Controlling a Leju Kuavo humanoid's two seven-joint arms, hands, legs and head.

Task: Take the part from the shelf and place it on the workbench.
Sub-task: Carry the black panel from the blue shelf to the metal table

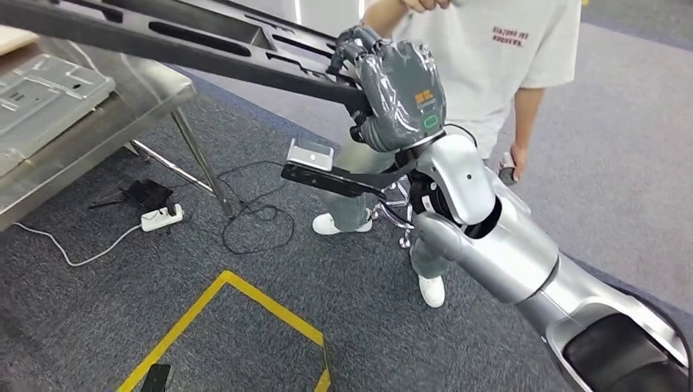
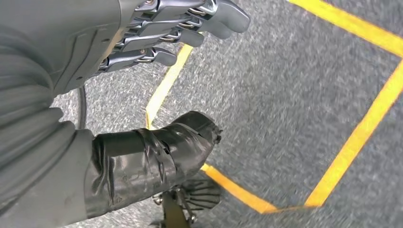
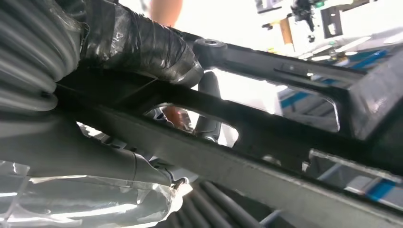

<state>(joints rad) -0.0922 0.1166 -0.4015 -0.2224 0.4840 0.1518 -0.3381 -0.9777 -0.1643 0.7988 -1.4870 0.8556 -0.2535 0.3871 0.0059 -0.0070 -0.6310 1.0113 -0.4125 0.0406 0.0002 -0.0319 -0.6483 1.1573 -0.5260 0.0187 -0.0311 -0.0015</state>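
With your right hand [image 1: 392,94] clamped on the long black part [image 1: 188,37], which reaches over the workbench [image 1: 122,106], lower it level onto that bench before releasing; left hand [image 2: 157,33] hangs empty, fingers loosely apart.

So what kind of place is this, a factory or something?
Probably a workshop or robot test lab: a steel workbench, yellow tape marking zones on grey carpet, a power strip with loose cables, and the right hand holding a long black part.
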